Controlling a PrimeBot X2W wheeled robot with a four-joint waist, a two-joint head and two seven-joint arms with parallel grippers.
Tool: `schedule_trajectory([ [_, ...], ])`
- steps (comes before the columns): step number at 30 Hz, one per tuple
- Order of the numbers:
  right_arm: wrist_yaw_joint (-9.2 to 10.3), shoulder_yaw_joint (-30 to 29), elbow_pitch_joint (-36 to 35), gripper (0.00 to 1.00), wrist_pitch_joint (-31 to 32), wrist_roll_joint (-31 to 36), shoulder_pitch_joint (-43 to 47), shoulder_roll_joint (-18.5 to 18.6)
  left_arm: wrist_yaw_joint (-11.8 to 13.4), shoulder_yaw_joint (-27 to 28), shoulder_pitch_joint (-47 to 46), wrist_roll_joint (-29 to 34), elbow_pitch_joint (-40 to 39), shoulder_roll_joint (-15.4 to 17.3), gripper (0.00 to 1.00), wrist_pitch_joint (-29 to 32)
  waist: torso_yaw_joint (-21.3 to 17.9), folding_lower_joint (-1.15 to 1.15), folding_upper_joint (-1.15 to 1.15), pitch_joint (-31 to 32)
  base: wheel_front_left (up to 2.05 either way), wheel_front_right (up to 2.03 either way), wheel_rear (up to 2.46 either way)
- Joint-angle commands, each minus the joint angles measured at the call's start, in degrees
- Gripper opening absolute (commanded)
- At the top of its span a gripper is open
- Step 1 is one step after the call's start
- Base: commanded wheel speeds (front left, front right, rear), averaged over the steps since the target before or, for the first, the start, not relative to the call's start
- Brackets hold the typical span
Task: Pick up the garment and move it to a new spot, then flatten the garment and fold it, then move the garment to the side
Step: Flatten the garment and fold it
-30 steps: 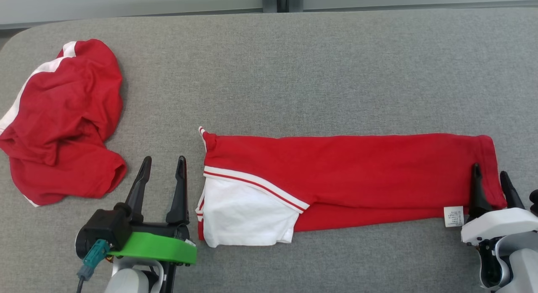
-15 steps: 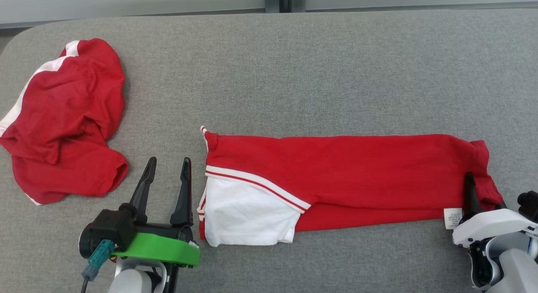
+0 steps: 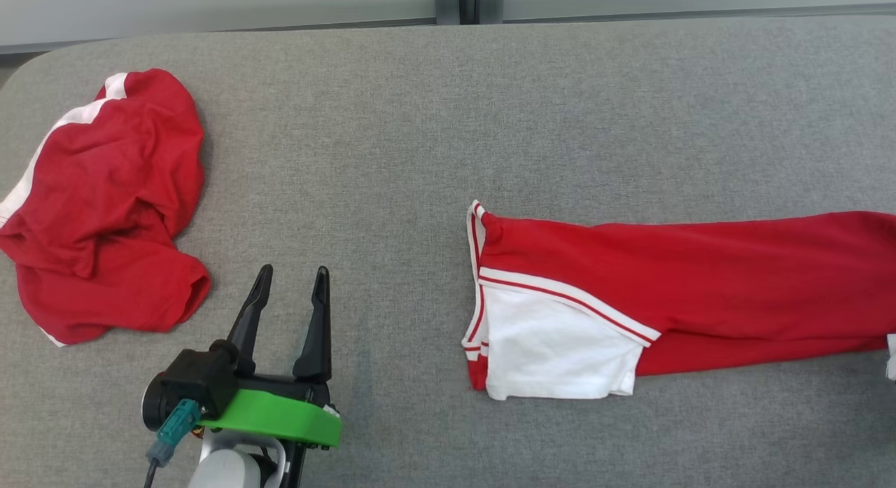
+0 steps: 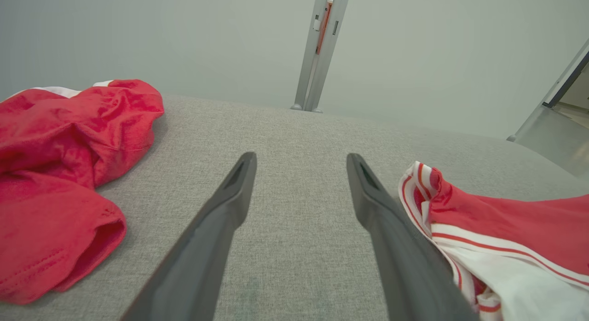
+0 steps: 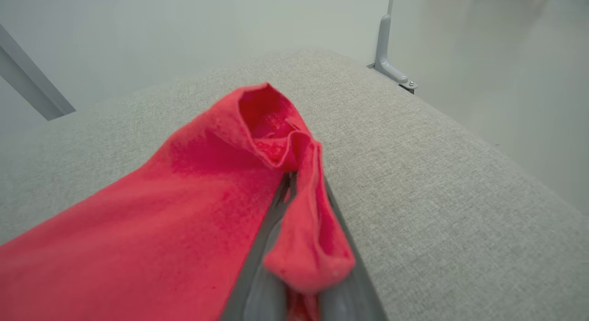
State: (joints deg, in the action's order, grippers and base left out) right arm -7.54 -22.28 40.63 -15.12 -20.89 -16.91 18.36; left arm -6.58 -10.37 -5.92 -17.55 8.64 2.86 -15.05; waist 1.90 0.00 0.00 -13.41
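The garment (image 3: 665, 285) is a red top with a white sleeve and red-white trim, folded into a long band on the grey table's right half; its right end runs off the head view's edge. In the right wrist view my right gripper (image 5: 303, 185) is shut on the garment's (image 5: 184, 210) bunched red end, cloth draped over both fingers. My left gripper (image 3: 293, 272) stands open at the lower left, well apart from the garment's sleeve end. In the left wrist view the left gripper (image 4: 301, 160) has bare table between its fingers, with the sleeve end (image 4: 506, 229) beside its right finger.
A second red garment (image 3: 105, 201) lies crumpled at the table's left end, also in the left wrist view (image 4: 60, 173). The grey padded table (image 3: 420, 124) has a rounded right edge (image 5: 460, 127) close to the right gripper. A metal post (image 4: 320, 49) stands behind the table.
My right gripper has shut on the garment's right end and dragged the whole folded band to the right, leaving the head view. The left gripper has crept slightly forward and right.
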Motion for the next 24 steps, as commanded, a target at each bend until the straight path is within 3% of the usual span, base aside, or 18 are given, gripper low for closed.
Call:
schedule_trajectory([
  [1, 0.11, -0.62, -0.51, 0.0, -0.04, 1.0, -0.72, -0.1, 0.01, 0.0, -0.61, -0.23, 0.12, 0.08, 1.0, -0.17, 0.03, 0.0, 0.0, 0.23, 0.0, 0.0, 0.0],
  [8, 0.11, 2.43, -4.87, 0.0, -0.04, 2.52, -2.05, -2.53, 0.03, 0.09, -0.1, -0.47, 0.19, 0.08, 1.0, -0.16, -0.09, 0.0, 0.0, 1.03, 0.0, 0.0, 0.0],
  [14, 0.1, 11.79, -11.25, 0.0, 0.15, -0.38, -2.34, -5.78, 0.02, 0.18, 0.75, -0.45, 0.3, 0.08, 1.0, -0.16, -0.29, 0.0, 0.0, 2.13, 0.0, 0.0, 0.0],
  [24, 0.1, 27.44, -23.93, 0.0, 6.25, -4.57, 0.43, -11.38, 0.31, -0.43, 1.55, -0.89, 0.29, 0.08, 1.0, -0.16, 0.51, 0.0, 0.0, 3.76, 0.0, 0.0, 0.0],
])
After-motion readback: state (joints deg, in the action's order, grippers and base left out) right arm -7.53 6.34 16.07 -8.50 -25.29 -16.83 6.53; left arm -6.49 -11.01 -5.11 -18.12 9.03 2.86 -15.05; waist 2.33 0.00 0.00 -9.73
